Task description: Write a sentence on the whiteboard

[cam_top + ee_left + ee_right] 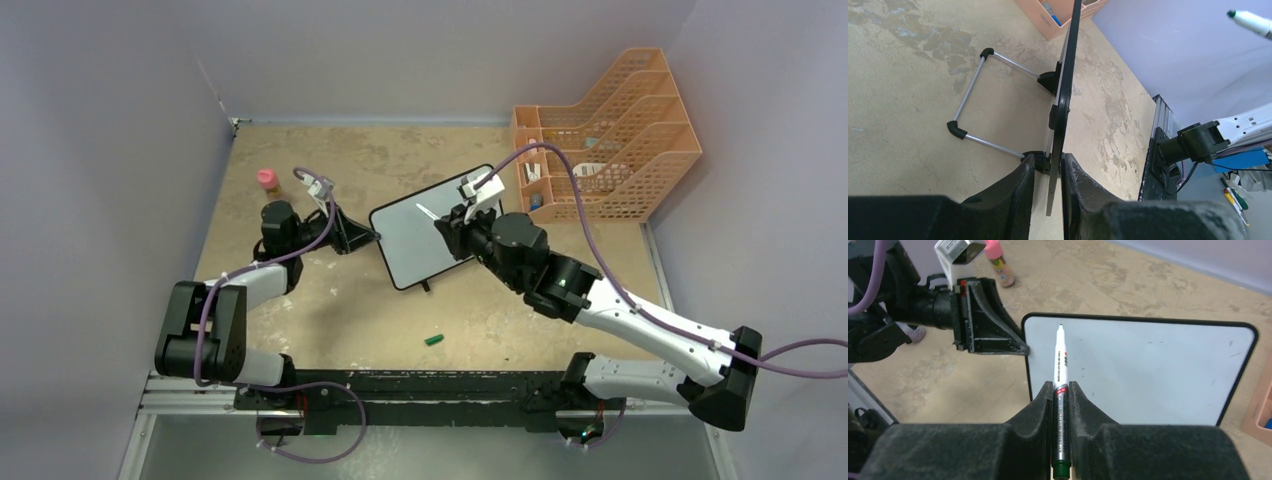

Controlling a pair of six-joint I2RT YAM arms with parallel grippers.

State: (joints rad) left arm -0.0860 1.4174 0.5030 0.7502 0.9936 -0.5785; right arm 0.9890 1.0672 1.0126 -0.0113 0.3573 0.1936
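- Steadying came first. My left tool [1049, 165] sat astride the left edge of the whiteboard [1148, 370], its jaws a little apart, with a sliver of bench [330, 310] showing beside one pad. I judged it was not clamping. It wanted closing firmly before any stroke, or the board might skid or tip back on its wire leg.
- The whiteboard stood propped near the middle of the bench. Its face was turned toward the right arm and looked blank, as far as I could see.
- My right tool [1061, 385] was closed tight on the barrel of the marker [1060, 370], with the uncapped tip pointing forward. The tip lined up with the board's upper left corner, but the left wrist view showed it well clear of the face.
- To write well, I reckoned the tip should meet the face squarely and lightly at that corner. It should then travel rightward in large letters, lifting between them, so the push never outweighed the left tool's hold.
- Counted from left to right, there were:
  - one pink-capped bottle [266, 178]
  - one whiteboard
  - one small green piece [433, 340] lying on the bench, probably the marker's cap
  - one marker
  - one orange mesh rack [620, 140]
  - two arms, each with one tool
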